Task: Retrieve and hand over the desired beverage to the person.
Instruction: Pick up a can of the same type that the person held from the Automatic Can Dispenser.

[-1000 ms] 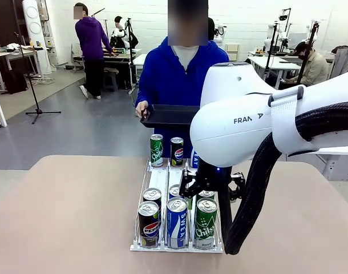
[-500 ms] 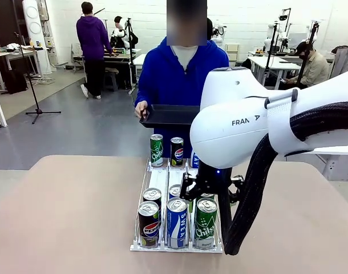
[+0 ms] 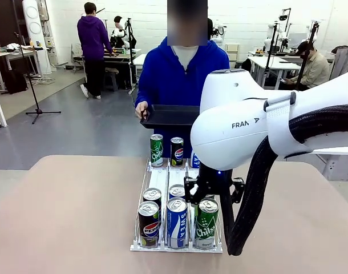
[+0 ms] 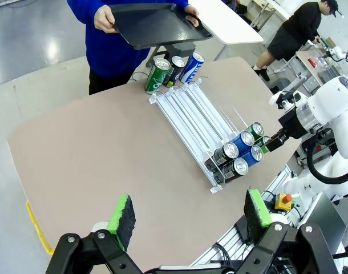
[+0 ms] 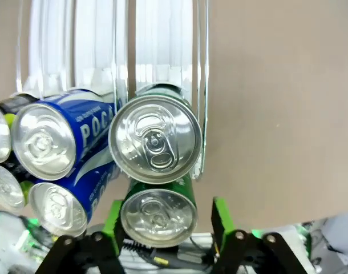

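A clear three-lane rack [image 3: 141, 194] holds black Pepsi, blue Pocari and green Chilsung cans. My right gripper [image 3: 211, 194] reaches down over the right lane at the near end. In the right wrist view its green pads [image 5: 113, 220] are on both sides of the nearest green can [image 5: 158, 214], still closing on it, with a second green can [image 5: 155, 140] just behind. That nearest green can [image 3: 206, 225] stands at the rack's near right corner. The person [image 3: 162, 74] in blue waits at the far side holding a black tray [image 3: 171, 116]. My left gripper [image 4: 190, 214] hangs open high above the table.
Three more cans [image 3: 156, 150] stand at the rack's far end, below the tray. Blue cans [image 5: 43, 140] lie close beside the right lane. The tan table [image 3: 65, 217] is bare left of the rack. Other people work at tables far behind.
My right gripper has dropped a little onto the near green can and its jaws have drawn in around it. The person and the tray hold still.
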Motion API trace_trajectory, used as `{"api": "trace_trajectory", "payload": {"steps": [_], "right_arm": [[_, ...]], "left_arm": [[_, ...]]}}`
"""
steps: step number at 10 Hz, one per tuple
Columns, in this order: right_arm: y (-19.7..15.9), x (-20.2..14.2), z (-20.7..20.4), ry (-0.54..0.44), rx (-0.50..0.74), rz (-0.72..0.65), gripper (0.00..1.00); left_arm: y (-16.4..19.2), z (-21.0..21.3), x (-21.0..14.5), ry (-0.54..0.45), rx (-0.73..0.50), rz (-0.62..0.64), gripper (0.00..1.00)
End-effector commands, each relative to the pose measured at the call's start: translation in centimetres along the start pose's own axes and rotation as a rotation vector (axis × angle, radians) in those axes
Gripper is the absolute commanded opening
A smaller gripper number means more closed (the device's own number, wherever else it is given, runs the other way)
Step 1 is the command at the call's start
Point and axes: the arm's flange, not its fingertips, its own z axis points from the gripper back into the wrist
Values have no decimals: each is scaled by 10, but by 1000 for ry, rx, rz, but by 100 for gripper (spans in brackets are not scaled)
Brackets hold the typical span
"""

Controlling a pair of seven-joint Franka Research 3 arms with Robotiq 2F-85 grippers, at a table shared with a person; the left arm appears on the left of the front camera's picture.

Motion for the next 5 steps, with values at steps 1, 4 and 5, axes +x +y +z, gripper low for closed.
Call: {"api": "trace_trajectory", "payload": {"steps": [1,4,5], "right_arm": [[-1,2,-6,-25,-22,51,0],[1,1,-7,-31,-14,100,5],[1,1,-7,-29,-13,105,1]], "left_arm": [[2,2,1,-11,-13,-20,100],[2,2,1,-11,-13,-20,100],[2,2,1,-11,-13,-20,100]]}}
